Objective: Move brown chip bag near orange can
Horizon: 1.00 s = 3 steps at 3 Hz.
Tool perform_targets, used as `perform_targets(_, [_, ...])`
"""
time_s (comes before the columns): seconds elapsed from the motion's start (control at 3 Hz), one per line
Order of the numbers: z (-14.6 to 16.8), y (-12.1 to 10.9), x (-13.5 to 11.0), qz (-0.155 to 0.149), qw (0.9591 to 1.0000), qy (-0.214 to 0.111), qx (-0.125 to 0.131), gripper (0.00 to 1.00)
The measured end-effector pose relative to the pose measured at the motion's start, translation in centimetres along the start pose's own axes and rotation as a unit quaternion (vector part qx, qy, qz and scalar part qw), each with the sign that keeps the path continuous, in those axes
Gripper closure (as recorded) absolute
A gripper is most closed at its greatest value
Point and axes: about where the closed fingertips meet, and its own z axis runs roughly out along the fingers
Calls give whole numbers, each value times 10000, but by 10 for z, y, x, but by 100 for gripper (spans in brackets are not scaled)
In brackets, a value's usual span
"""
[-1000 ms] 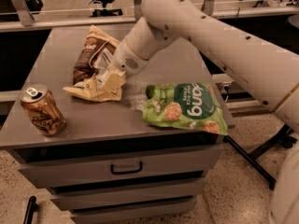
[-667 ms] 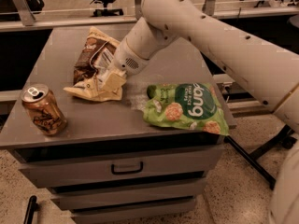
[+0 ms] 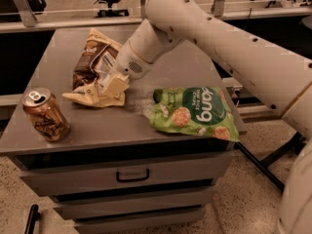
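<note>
Sitting with tool [image 3: 113,84] on brown chip bag [image 3: 91,62]; can't tell if gripping. Left: carry across counter [image 3: 53,52] to orange can [image 3: 45,116].

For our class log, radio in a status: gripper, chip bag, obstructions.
Gripper at brown chip bag, mid-table. Orange can standing front-left, apart from bag. Green snack bag lies right, off the path.

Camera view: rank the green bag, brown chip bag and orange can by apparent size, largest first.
1. green bag, only slightly ahead of the next.
2. brown chip bag: crumpled and partly hidden behind the pincer, so these two are unsure.
3. orange can, clearly smallest, though nearest the camera.
</note>
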Motion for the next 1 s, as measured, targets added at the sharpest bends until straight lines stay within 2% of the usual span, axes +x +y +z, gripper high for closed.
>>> perform_targets(0.33, [11, 23, -24, -321, 9988, -118, -341, 100])
perform_targets(0.67, [20, 43, -45, -610, 9957, -267, -643, 100])
perform_targets(1.0, [22, 45, -47, -630, 9954, -272, -670, 84])
